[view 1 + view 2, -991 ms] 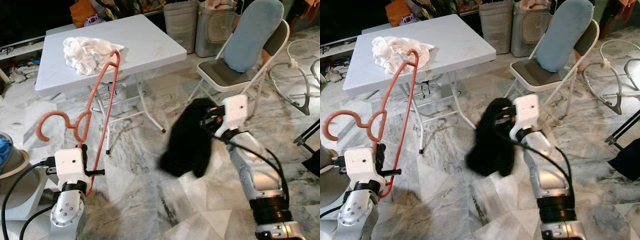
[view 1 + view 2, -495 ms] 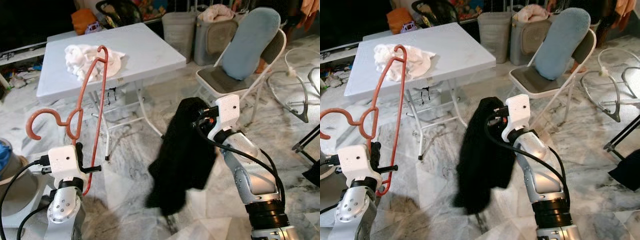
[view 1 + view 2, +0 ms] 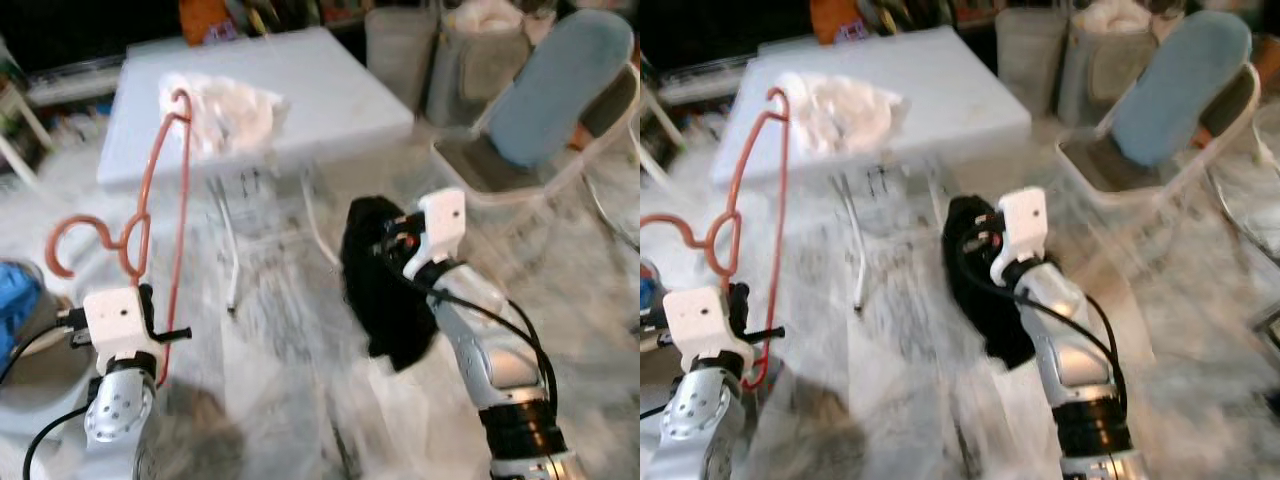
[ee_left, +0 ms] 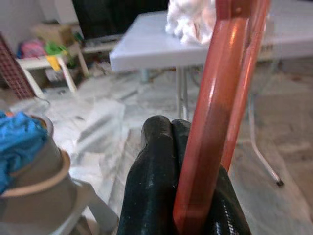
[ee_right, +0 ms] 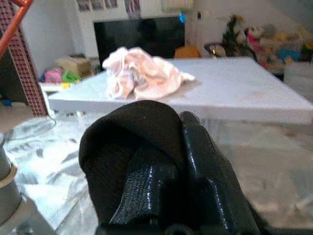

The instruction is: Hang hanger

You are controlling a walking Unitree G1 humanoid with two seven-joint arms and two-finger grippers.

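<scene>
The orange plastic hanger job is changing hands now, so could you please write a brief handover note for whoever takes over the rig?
Left gripper: shut on the orange plastic hanger, held upright with its hook out to the robot's left.
Right gripper: shut on the black cloth garment, which dangles above the marble floor.
White folding table ahead carries a crumpled white cloth. The head views are blurred.
Done: hanger and garment are both in hand.
Left: the garment is not yet on the hanger, and the hanger is not yet hung.
</scene>
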